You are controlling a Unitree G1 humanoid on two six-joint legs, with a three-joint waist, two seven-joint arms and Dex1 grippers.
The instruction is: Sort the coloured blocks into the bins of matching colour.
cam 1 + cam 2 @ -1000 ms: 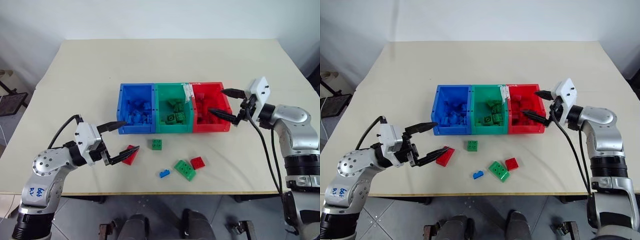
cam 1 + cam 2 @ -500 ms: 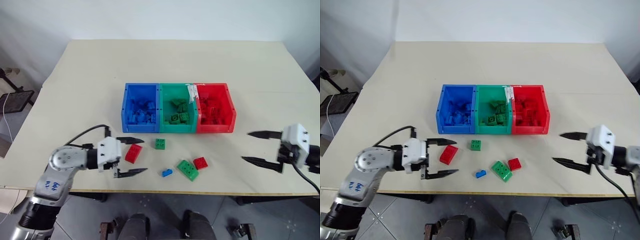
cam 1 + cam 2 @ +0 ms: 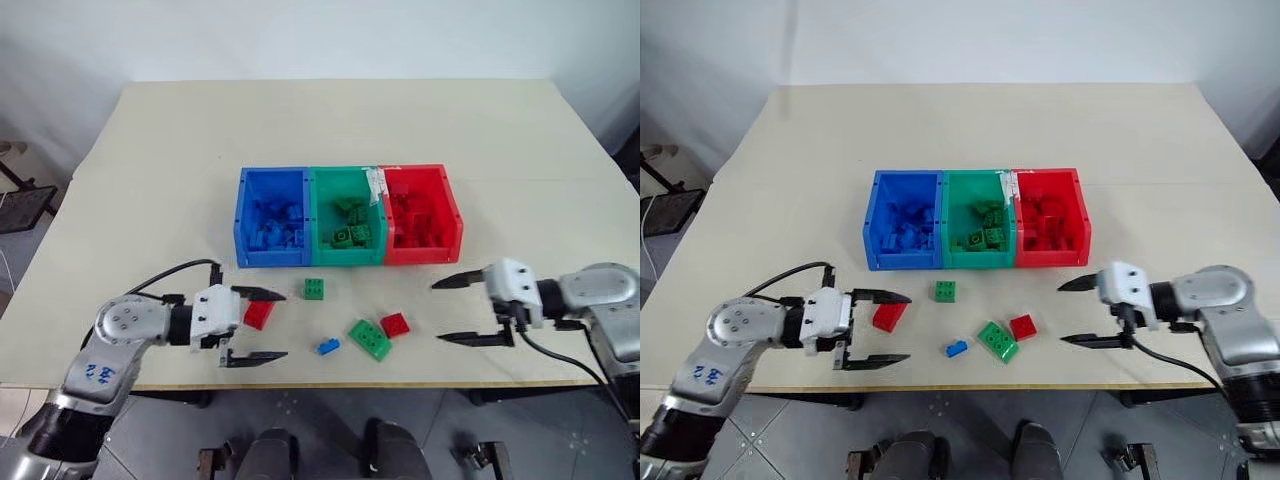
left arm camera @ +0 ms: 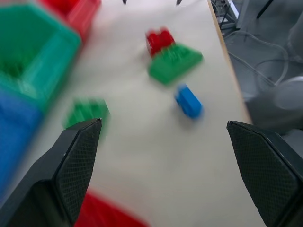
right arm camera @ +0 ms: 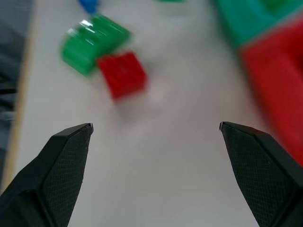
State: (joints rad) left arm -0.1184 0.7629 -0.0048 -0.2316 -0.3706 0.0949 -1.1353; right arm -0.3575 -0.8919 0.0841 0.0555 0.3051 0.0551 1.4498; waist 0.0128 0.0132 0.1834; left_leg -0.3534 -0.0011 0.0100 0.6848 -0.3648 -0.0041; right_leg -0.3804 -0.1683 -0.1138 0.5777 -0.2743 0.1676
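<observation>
Looking down from the head camera, I see the three joined bins in a row near the middle of the table (image 3: 150, 150). On the robot's left stands the blue bin (image 3: 243, 215), with a pile of blue blocks (image 3: 275, 228) inside. Next comes the green bin (image 3: 346, 257), holding several green blocks (image 3: 350, 230), some with their studs up. At the right end is the red bin (image 3: 452, 215), with red blocks (image 3: 413, 220) in it. A small pale thing sits on the wall between the green and red bins; I cannot tell what it is.

Five blocks lie loose on the table in front of the bins: a red oblong block (image 3: 259, 314), a green square block (image 3: 315, 289), a small blue block (image 3: 328, 347), a green oblong block (image 3: 369, 340) and, touching it, a red square block (image 3: 395, 325).

My left gripper (image 3: 259, 325) has its jaws wide, one finger on each side of the red oblong block, holding nothing. My right gripper (image 3: 457, 311) is also spread wide and empty, right of the red square block, apart from it.
</observation>
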